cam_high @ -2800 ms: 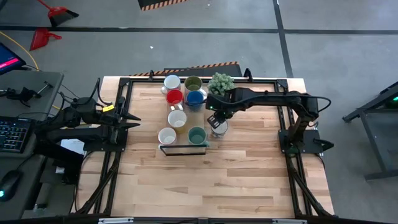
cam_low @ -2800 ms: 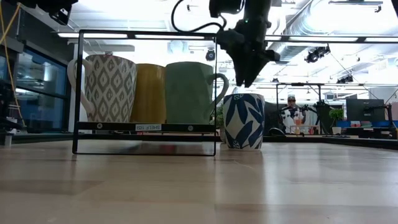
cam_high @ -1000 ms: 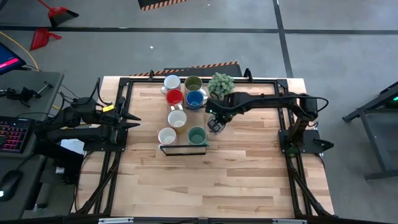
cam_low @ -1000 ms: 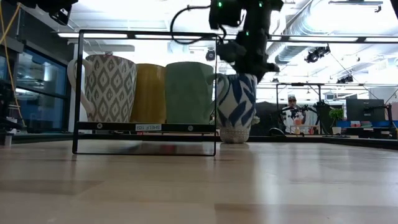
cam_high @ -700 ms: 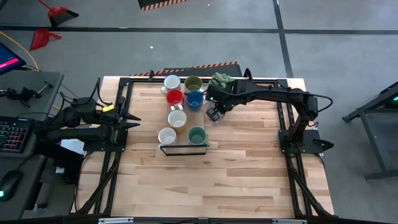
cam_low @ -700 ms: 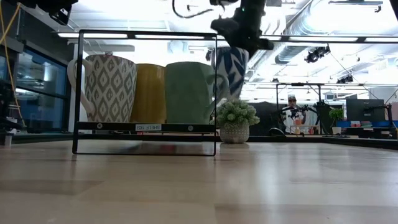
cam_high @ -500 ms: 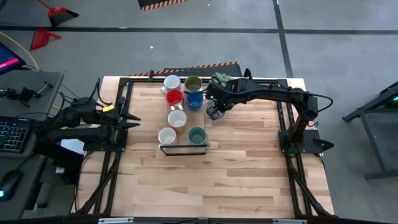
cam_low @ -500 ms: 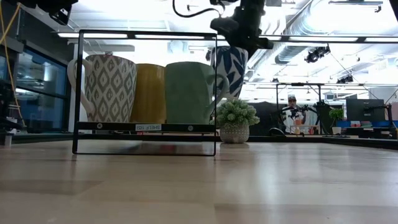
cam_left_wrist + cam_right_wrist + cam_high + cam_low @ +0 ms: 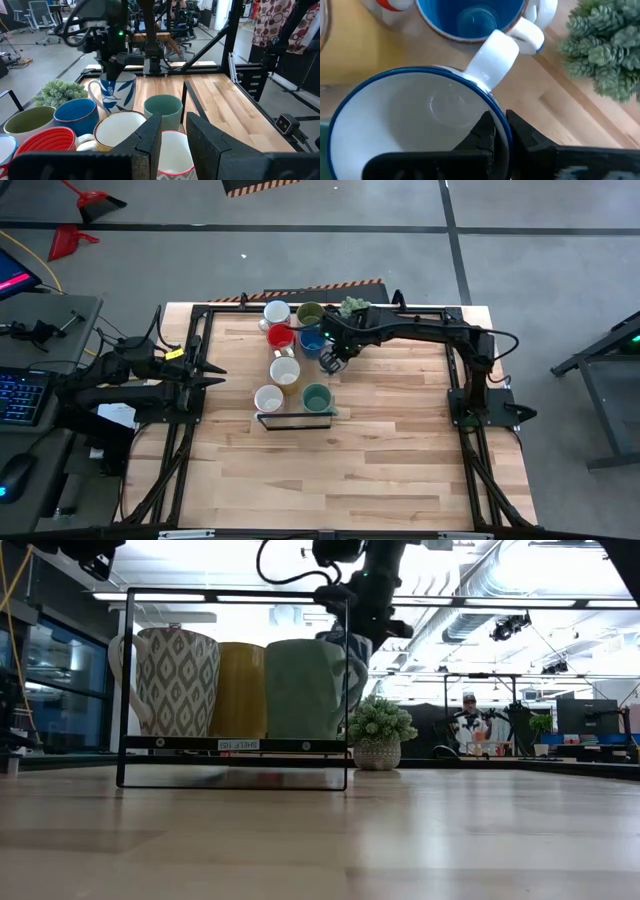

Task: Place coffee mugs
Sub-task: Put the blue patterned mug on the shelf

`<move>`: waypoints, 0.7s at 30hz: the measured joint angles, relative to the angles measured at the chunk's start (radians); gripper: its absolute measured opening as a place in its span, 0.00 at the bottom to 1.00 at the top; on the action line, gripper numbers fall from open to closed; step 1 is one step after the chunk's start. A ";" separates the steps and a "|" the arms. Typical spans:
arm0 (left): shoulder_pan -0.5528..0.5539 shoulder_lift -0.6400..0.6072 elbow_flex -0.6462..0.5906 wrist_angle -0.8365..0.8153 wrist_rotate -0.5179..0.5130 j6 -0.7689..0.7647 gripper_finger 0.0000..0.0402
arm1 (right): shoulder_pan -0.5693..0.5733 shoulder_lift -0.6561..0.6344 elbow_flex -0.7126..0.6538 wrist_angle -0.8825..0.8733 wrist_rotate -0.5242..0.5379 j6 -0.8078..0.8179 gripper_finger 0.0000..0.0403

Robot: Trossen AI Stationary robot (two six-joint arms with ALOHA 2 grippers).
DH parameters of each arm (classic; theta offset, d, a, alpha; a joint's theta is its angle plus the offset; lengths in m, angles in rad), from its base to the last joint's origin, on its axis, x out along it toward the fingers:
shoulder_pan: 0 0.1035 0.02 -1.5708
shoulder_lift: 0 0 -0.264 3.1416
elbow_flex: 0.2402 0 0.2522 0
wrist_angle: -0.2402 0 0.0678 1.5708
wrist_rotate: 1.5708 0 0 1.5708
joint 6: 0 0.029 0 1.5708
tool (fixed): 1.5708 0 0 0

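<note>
My right gripper (image 9: 330, 358) is shut on a white mug with blue leaves (image 9: 117, 92), which hangs above the table just right of the mug cluster. On the table stand a white mug (image 9: 277, 312), an olive one (image 9: 310, 313), a red one (image 9: 281, 336), a blue one (image 9: 312, 338), a cream-yellow one (image 9: 285, 371), a patterned white one (image 9: 268, 398) and a teal one (image 9: 317, 397). My left gripper (image 9: 212, 375) waits open at the table's left edge, touching nothing. My right gripper holds the leaf mug by its rim (image 9: 504, 131), one finger (image 9: 487, 132) inside the mug and the other outside its wall. The fingers come steeply from above, at a spot away from the handle (image 9: 492, 55). The mug hangs upright, clear of the table.
A small potted plant (image 9: 352, 307) stands at the far edge, right of the olive mug. A black wire frame (image 9: 295, 420) stands in front of the patterned and teal mugs. Bare wood lies toward the near edge and the right.
My right gripper has lifted the leaf mug from the table to well clear of it. It has carried the mug toward the far left, closer to the blue mug. The mug has stayed upright in the hold.
</note>
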 joint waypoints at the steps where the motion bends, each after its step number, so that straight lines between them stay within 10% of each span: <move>1: 0.000 0.000 0.000 -0.002 0.000 0.000 0.19 | -0.001 0.013 0.016 -0.004 -0.001 -0.005 0.00; 21: 0.000 0.000 0.000 -0.027 0.000 0.000 0.19 | 0.030 0.202 0.285 -0.136 -0.062 -0.055 0.00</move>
